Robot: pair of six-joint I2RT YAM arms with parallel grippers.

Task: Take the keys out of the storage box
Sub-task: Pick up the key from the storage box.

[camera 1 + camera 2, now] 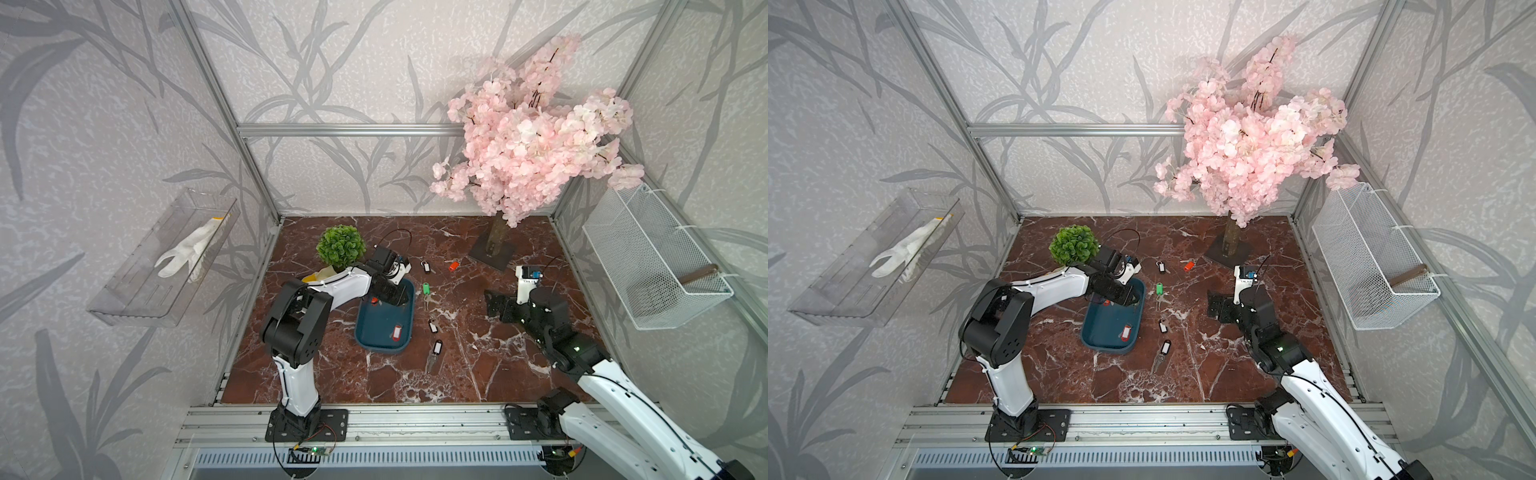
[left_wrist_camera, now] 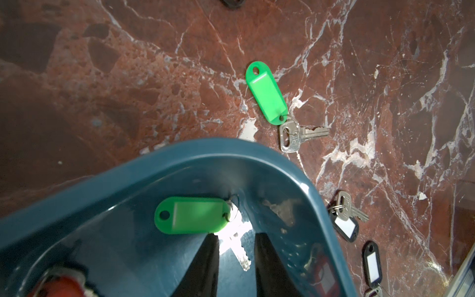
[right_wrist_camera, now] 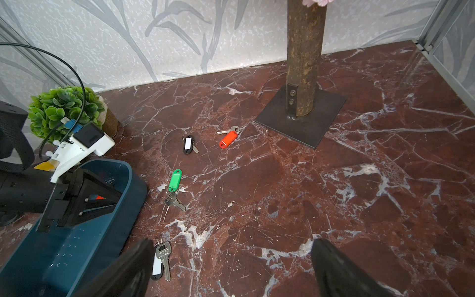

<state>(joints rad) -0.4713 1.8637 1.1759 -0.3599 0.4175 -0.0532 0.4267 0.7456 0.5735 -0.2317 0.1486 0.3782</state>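
Green-tagged key (image 2: 191, 216) in storage box (image 2: 257, 156), blade between left claw (image 2: 236, 235) fingers (image 2: 203, 262), tag just past tips; claw narrowly parted, not yet clamped. More keys (image 2: 266, 93) beyond box wall on bench (image 2: 128, 77). Right claw (image 3: 232, 243) released, well apart.

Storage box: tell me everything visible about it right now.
Dark teal storage box: shallow glossy plastic tray, rounded corners, raised rim, lying flat on the marble table near the green plant. Inside: a green-tagged key, a red-tagged key at the near end, a second red tag by the left claw, which reaches into the far end, open, fingers astride the green-tagged key's blade.
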